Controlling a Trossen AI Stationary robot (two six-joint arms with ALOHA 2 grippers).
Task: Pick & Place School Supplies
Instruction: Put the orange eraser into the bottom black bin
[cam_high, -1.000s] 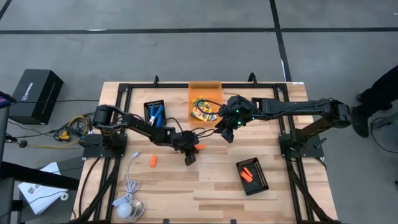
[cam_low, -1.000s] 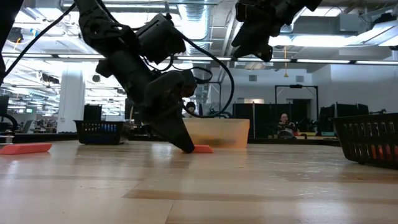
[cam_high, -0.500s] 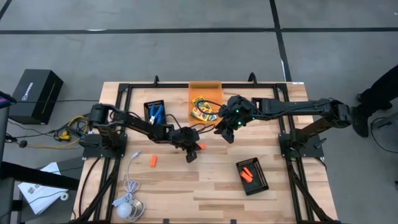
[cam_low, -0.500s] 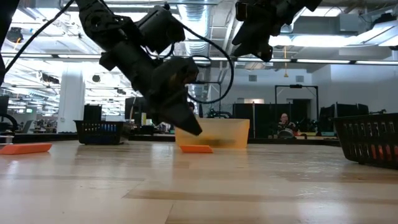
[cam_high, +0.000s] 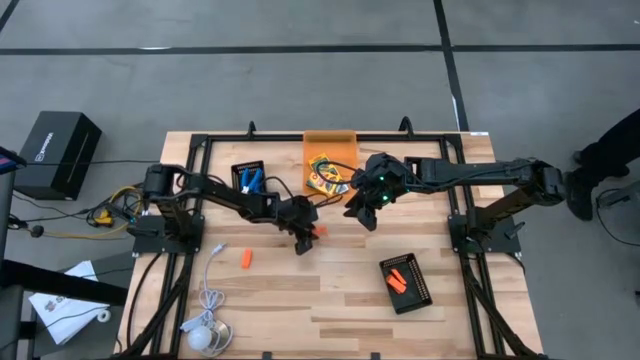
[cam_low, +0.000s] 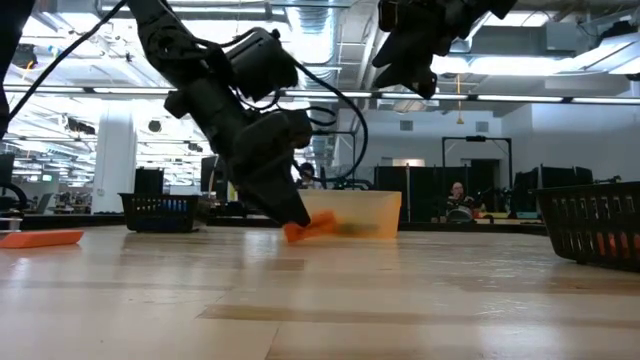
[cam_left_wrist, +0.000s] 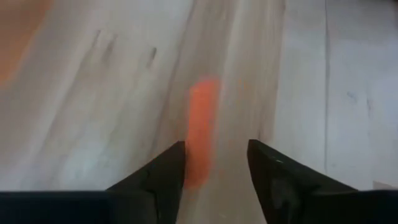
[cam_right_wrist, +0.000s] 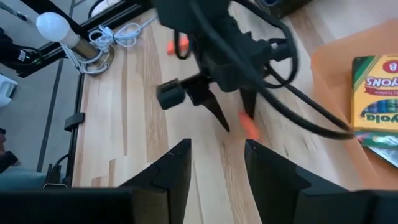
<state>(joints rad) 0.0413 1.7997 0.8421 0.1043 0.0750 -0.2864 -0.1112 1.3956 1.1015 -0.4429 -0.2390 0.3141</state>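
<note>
While the left gripper (cam_high: 303, 240) is lowered to the wooden tabletop (cam_high: 330, 300) near its centre, its two dark fingers (cam_left_wrist: 158, 180) are seen spread apart, with an orange piece (cam_left_wrist: 202, 134) lying on the wood in the gap between them and not clamped. In the low view the same orange piece (cam_low: 308, 229) appears at the fingertips, slightly tilted; whether it is touched by them cannot be told. The right gripper (cam_high: 366, 214) is held raised above the tabletop, just beside the orange translucent bin (cam_high: 330, 143) at the far edge, its fingers (cam_right_wrist: 174, 168) parted and nothing seen between them. Crayon boxes (cam_high: 325, 173) are lodged in that bin. A second orange piece (cam_high: 245, 259) is left on the bare wood toward the left edge. More orange pieces (cam_high: 398, 279) are contained in the black tray (cam_high: 412, 297) toward the near right corner. Blue-handled pliers (cam_high: 250, 181) are kept in another black tray (cam_high: 238, 169) near the far edge, left of the bin. A white cable with a light bulb (cam_high: 203, 337) is laid at the near left corner.
</note>
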